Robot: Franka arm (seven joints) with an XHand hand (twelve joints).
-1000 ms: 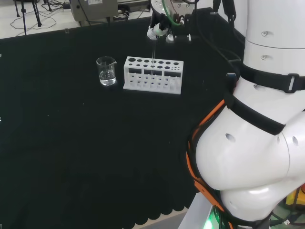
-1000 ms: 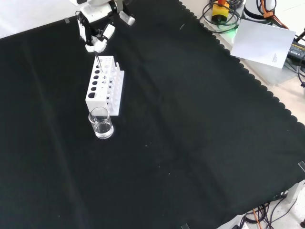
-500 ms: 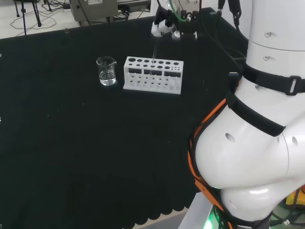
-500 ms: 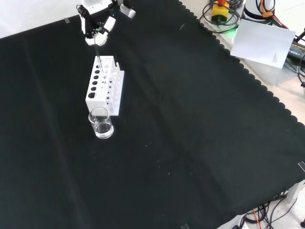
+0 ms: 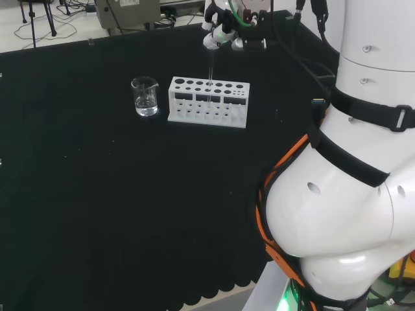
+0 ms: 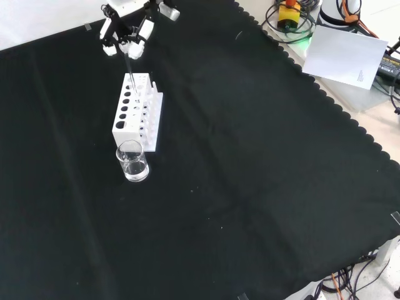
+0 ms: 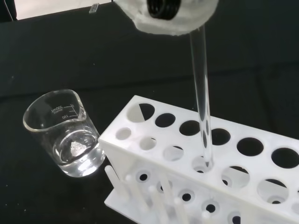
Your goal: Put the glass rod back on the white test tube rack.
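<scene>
Standing nearly upright in a hole of the white plastic test tube rack point(image 7: 219, 154), the thin clear glass rod point(image 7: 202, 93) has its lower end down inside one of the front-row openings, as the wrist view shows plainly. Its upper end reaches up to the black and white robot hand point(image 6: 128, 42), which sits above the far end of the rack in the front view and just above the rack's middle in the head view point(image 5: 220, 35). In the front view the fingers now look spread apart on either side of the rod's top, where a second ago they were bunched closely around it; the hand has also risen a little over that second. Whether any fingertip still touches the glass cannot be told from these views. Taken together, this suggests the rod has been released into the rack and the task is at or near its end, with only the hand's withdrawal remaining. The risk would be a finger catching the rod on the way up. Just left of the rack in the head view stands a small clear glass beaker point(image 5: 144, 97) holding a little clear liquid, apart from the rack.
</scene>
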